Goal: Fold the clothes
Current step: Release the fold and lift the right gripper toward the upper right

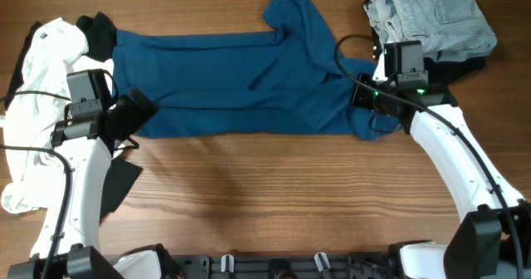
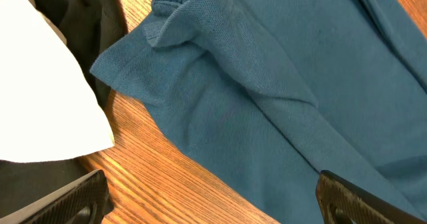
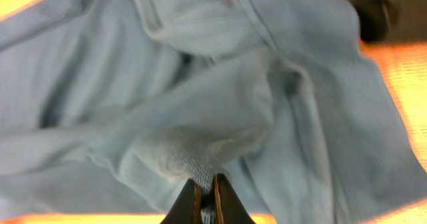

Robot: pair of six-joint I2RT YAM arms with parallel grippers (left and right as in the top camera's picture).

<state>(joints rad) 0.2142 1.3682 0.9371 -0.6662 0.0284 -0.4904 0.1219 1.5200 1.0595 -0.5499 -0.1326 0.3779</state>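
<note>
The teal-blue shirt [image 1: 241, 84] lies spread lengthwise across the middle of the table, one sleeve sticking up at the back. My left gripper [image 1: 133, 117] is open over its left front corner; in the left wrist view the shirt's hem corner [image 2: 267, 104] lies between and beyond the spread fingers [image 2: 213, 197], with nothing held. My right gripper [image 1: 365, 105] is at the shirt's right end, shut on a pinch of the cloth [image 3: 207, 164], which looks pale and washed out in the right wrist view. The fingertips [image 3: 206, 187] pull the fabric into a small peak.
A white garment [image 1: 37, 105] and a black one [image 1: 99, 34] lie at the left edge, also showing in the left wrist view [image 2: 40, 84]. Pale denim jeans [image 1: 436, 17] sit folded at the back right on dark cloth. Bare wood [image 1: 274, 196] runs along the front.
</note>
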